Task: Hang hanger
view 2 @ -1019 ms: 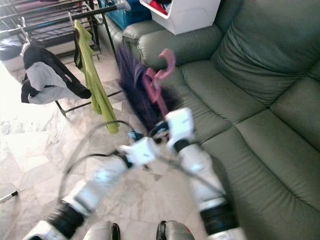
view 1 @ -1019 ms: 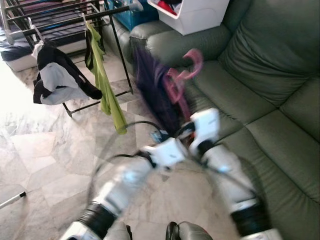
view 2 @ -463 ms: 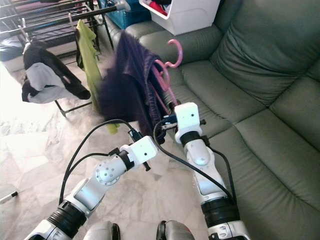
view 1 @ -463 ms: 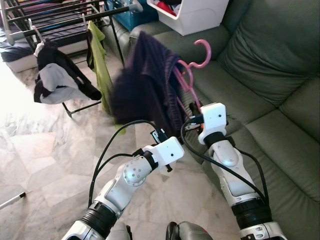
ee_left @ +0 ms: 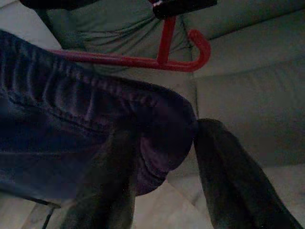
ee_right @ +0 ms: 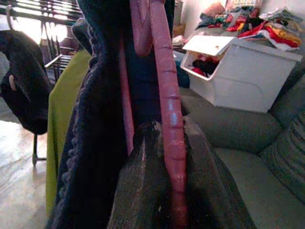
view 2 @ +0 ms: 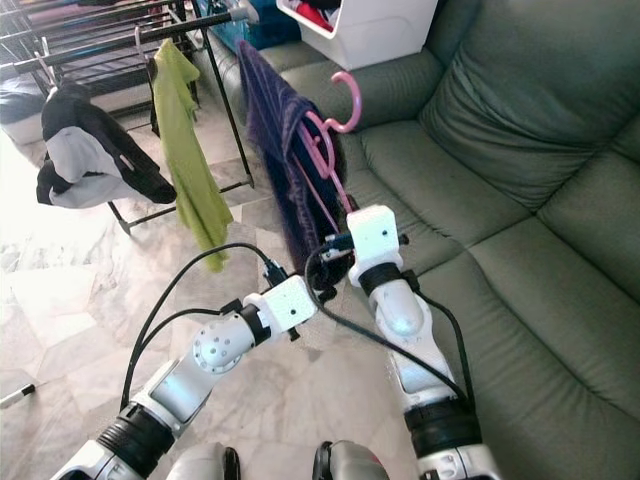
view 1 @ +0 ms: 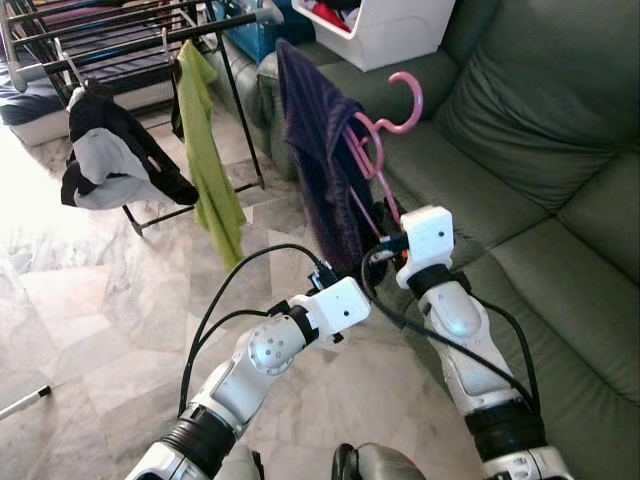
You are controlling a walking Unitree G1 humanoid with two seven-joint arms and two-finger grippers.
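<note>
Right gripper (ee_right: 169, 143): its two black fingers are pinched tight on the pink hanger (view 1: 375, 150). It holds the hanger up in the air, in front of the green sofa (view 1: 540, 150).
Left gripper (ee_left: 162, 186): its two black fingers are spread apart. The bottom edge of the dark purple garment (view 1: 320, 160) sits between them. I cannot tell if the fingers touch the cloth.
Pink hanger: it stands tall above the right gripper, a bit tilted. Its hook (view 1: 405, 100) is at the top and curls toward the sofa. It is not on the rack.
Dark purple garment: it hangs on the pink hanger and drops down toward the left gripper.
Drying rack (view 1: 130, 40): a black metal rack, off to the robot's left and farther back. It is well apart from the pink hanger.
Green shirt (view 1: 205, 150): it hangs from the rack's rail, near the dark purple garment but not touching it.
Black and grey garment (view 1: 115, 150): it is draped on the rack, left of the green shirt.
White box (view 1: 385, 30): it sits on the sofa arm, behind the hanger. It has clothes in it.
Floor (view 1: 90, 310): pale stone tiles, bright with light on the left.
</note>
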